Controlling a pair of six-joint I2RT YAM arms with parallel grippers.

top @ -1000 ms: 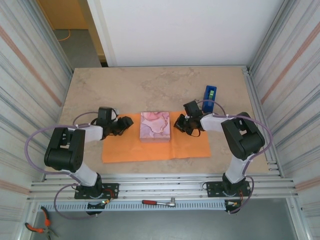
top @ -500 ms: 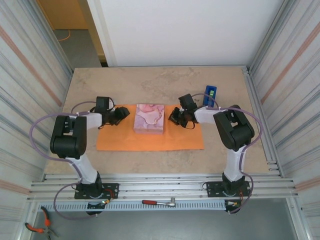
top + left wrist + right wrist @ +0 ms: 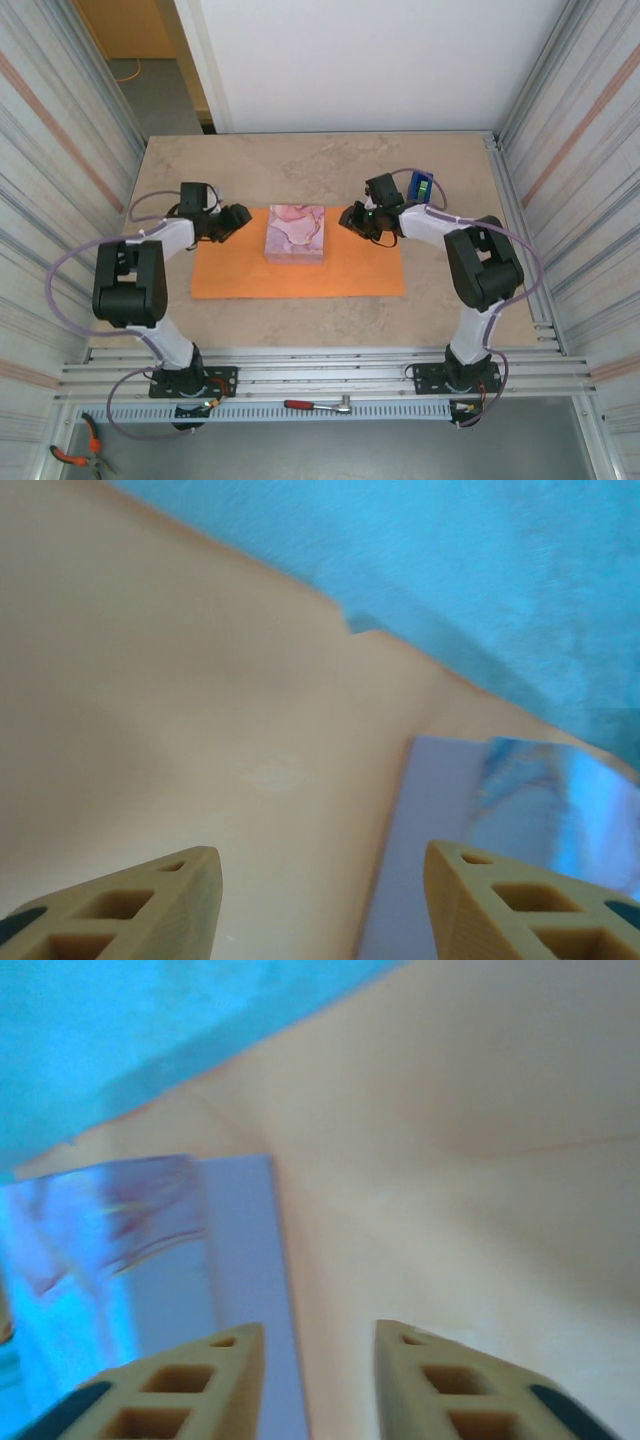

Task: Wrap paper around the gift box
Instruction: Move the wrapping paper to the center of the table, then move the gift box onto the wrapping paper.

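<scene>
The paper [image 3: 300,275] lies flat on the marbled surface [image 3: 300,170], its long sides running left to right between the two arms. The gift box [image 3: 296,233] sits on the paper about midway across, close to the far edge, with a bare orange strip on each side and a narrower band on the near side. The left claw [image 3: 238,217] is low over the far left part of the sheet, pointing toward the box and stopping short of it. From the left wrist its two fingers [image 3: 150,900] stand well apart with nothing between them, flat paper [image 3: 200,700] beneath and the side of the box [image 3: 470,820] ahead on the right. The right claw [image 3: 347,220] mirrors it at the far right part of the sheet, near the box's right side without touching it. From the right wrist its fingers [image 3: 200,1385] are parted by a narrower gap, gripping nothing, over the paper [image 3: 480,1160] with the box [image 3: 150,1220] ahead on the left. A blue tape dispenser [image 3: 421,187] stands on the bare surface just beyond the right arm, off the paper and well apart from the box
</scene>
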